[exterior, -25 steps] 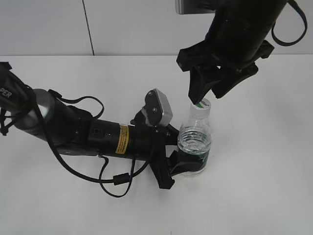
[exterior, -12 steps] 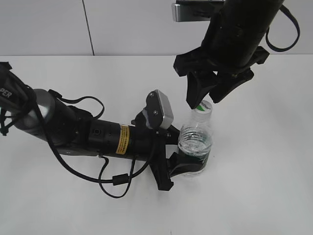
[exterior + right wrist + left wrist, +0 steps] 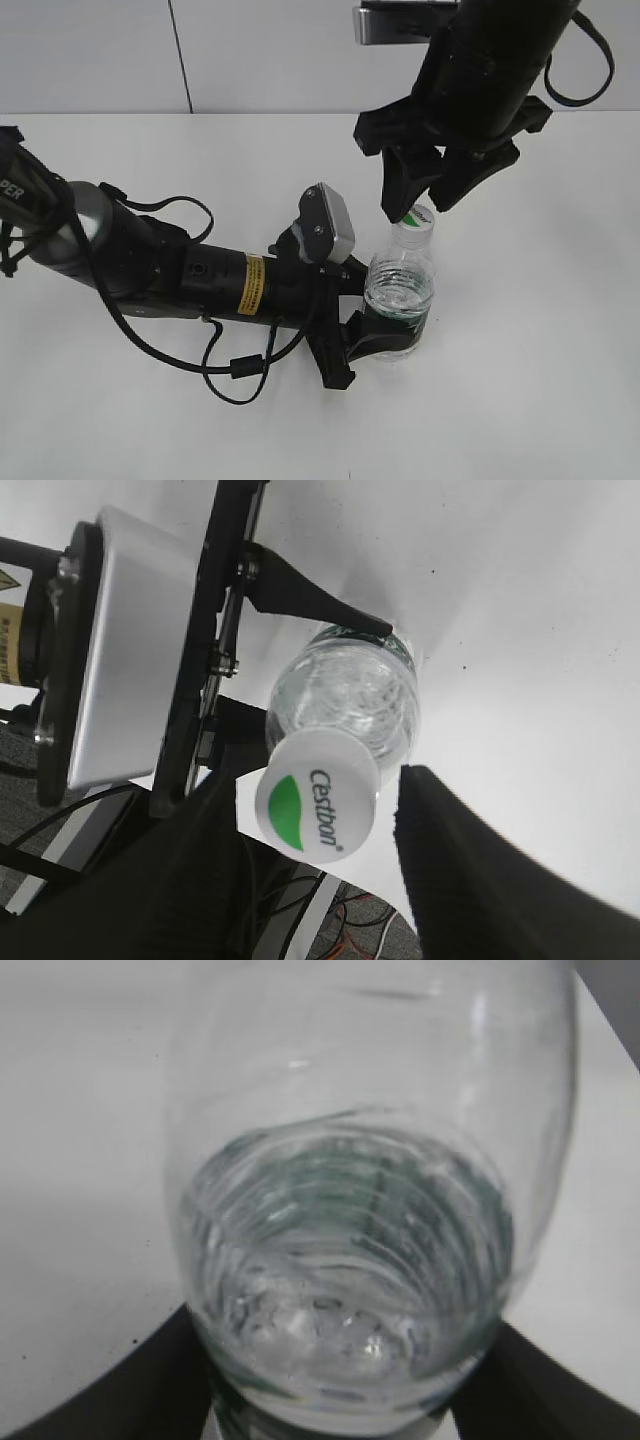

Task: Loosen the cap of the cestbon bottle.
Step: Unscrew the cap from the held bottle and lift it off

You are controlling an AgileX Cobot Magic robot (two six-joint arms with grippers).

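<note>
The cestbon bottle stands upright on the white table, clear, part-filled with water, with a dark green band at its base. My left gripper is shut on the bottle low down, from the left. In the left wrist view the bottle fills the frame, and the dark fingers press on both sides of it. The white cap, with a green mark and Cestbon lettering, sits on the neck. My right gripper stands open astride the cap, with a gap on its right side.
The left arm lies across the white table from the left edge, with a black cable loop in front of it. Its grey camera housing stands close to the left of the bottle's neck. A wall rises behind the table.
The right gripper turned a little and sank slightly over the cap, and is still moving. The left gripper kept its hold on the bottle.
</note>
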